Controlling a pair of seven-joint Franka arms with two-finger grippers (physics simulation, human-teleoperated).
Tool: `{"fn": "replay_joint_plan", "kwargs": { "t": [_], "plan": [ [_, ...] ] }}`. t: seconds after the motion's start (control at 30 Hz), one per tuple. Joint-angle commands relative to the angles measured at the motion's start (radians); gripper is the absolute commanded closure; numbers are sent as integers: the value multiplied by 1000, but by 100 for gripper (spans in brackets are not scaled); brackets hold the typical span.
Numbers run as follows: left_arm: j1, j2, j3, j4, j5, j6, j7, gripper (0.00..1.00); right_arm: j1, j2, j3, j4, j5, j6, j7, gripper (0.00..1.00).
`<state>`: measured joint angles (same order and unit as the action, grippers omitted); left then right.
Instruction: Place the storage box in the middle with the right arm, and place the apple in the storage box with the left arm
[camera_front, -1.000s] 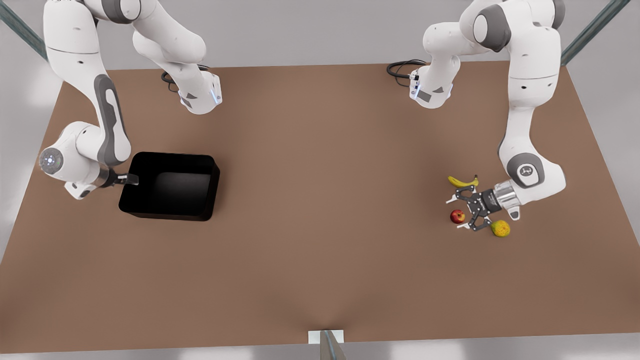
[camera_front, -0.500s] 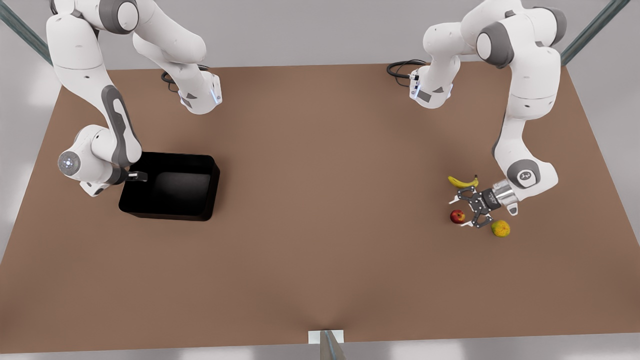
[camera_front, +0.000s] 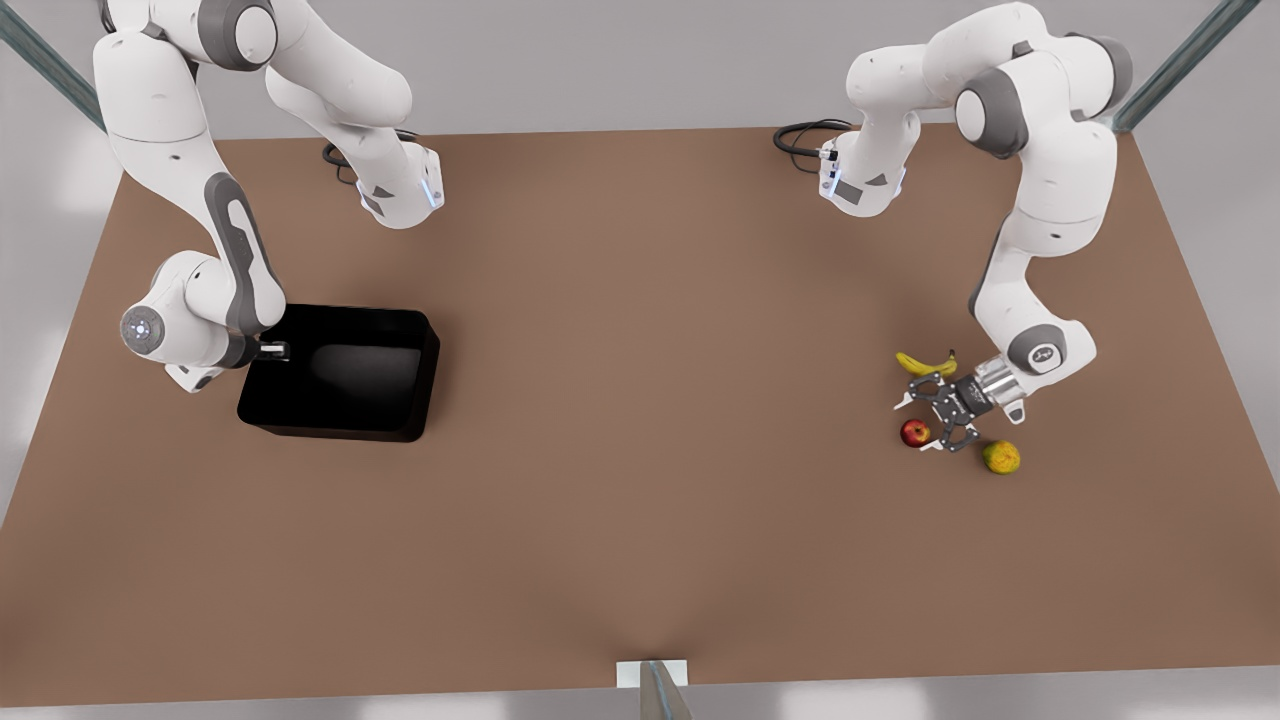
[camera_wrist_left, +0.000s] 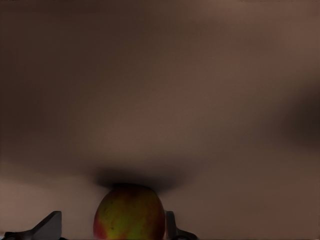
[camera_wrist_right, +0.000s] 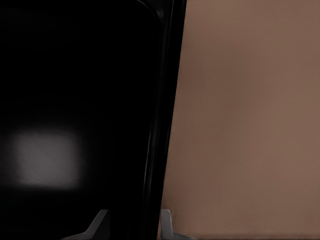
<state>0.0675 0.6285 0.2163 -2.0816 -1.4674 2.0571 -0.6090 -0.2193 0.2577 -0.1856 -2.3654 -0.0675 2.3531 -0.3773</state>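
The black storage box (camera_front: 330, 428) stands at the front view's left. My right gripper (camera_front: 279, 350) is at the box's wall that faces the front view's left. It is open, with one finger inside and one outside the wall (camera_wrist_right: 159, 100), as the right wrist view (camera_wrist_right: 134, 226) shows. The red apple (camera_front: 914, 433) lies at the front view's right. My left gripper (camera_front: 915, 425) is low over the table and open, its fingers on either side of the apple (camera_wrist_left: 129, 215).
A yellow banana (camera_front: 925, 363) lies just behind the left gripper and a lumpy yellow-green fruit (camera_front: 1001, 457) just beside it. The wide brown table (camera_front: 640, 400) lies between the two arms. Arm bases and cables sit at the far edge.
The right gripper moved in from outside the box and now straddles its wall. The left gripper sank lower around the apple. Box and fruits have not moved.
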Motion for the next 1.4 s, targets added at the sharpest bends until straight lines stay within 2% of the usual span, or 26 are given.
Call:
{"fn": "replay_joint_plan", "kwargs": {
  "t": [0.0, 0.33, 0.8, 0.87, 0.9, 0.93, 0.97, 1.13, 1.17, 1.23, 1.27, 1.37],
  "plan": [
    [0, 2, 0, 0, -48, 0, 0, 0, 0, 0, 0, 0, 0, 0, 0, 58],
    [3, 22, -3, -28, -171, -52, 92, 0, 2, 15, 0, 5, 0, 0, -20, 67],
    [32, 45, -5, -81, -340, -164, 161, 0, 5, 11, 31, 34, 0, -23, -23, 68],
    [32, 45, -6, -84, -347, -166, 166, 6, 9, 6, 32, 35, 0, -26, -22, 68],
    [34, 45, -6, -86, -357, -167, 164, 17, 29, 3, 32, 44, 3, -46, -20, 68],
    [32, 45, -8, -84, -361, -167, 166, 32, 31, 6, 32, 48, 3, -41, -20, 70],
    [32, 45, -9, -86, -367, -166, 166, 36, 37, 11, 32, 46, 2, -35, -20, 71],
    [32, 46, -21, -98, -413, -161, 176, 36, 38, 23, 54, 44, 2, -35, -15, 71],
    [32, 46, -21, -98, -413, -161, 175, 38, 38, 23, 54, 44, 2, -40, -15, 74],
    [32, 45, -21, -98, -415, -166, 173, 73, 38, 21, 54, 46, 2, -43, -17, 77],
    [32, 45, -21, -98, -413, -166, 173, 78, 38, 18, 55, 46, 2, -45, -18, 78],
    [34, 42, -20, -98, -413, -169, 169, 79, 38, 21, 71, 57, 2, -45, -17, 79]
  ]
}}
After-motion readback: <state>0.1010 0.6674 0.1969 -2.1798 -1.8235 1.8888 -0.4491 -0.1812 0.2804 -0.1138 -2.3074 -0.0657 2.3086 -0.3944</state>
